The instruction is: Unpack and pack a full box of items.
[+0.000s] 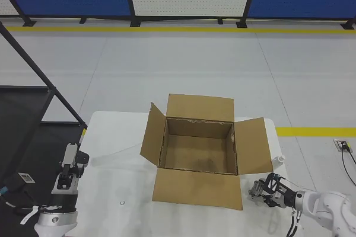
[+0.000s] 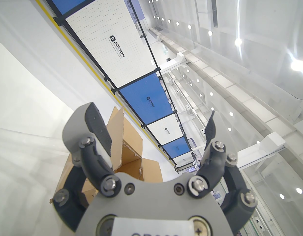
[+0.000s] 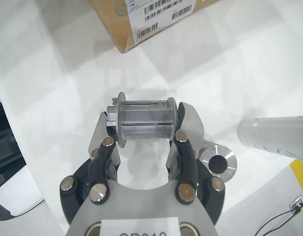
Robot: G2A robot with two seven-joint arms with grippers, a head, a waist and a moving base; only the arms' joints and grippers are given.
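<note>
1. While its four flaps stand spread outward, the cardboard box [image 1: 197,155] sits at the middle of the white surface [image 1: 115,178], nearer the far edge. Its walls are plain brown corrugated board, ragged along the rim, and its flat brown floor shows in the top view.
2. White printed labels with barcodes cover one outer wall of the box. They sit close to a lower corner in the right wrist view.
3. The right pincer [image 3: 144,124] is by the near right corner of the surface, just beside the box's near flap, and is opening around a metal spool [image 3: 146,120].
4. The spool is a dull grey, cast-looking cylinder with lengthwise slots. It has a thin round flange at each end and a notched stub beyond one flange. It lies crosswise in the pincer, with the black pads near its two ends. I cannot tell whether it touches the surface.
5. Just beside that pincer is a short polished metal cylinder [image 3: 218,163], whose shiny turned end face has a round black centre. Near it lies a pale, smooth tube [image 3: 272,133] with a rounded end.
6. The left pincer [image 2: 151,121] is at the left edge of the surface, well apart from the box. It is released, with its curved grey fingers [image 2: 97,126] and their dimpled black pads spread wide.
</note>
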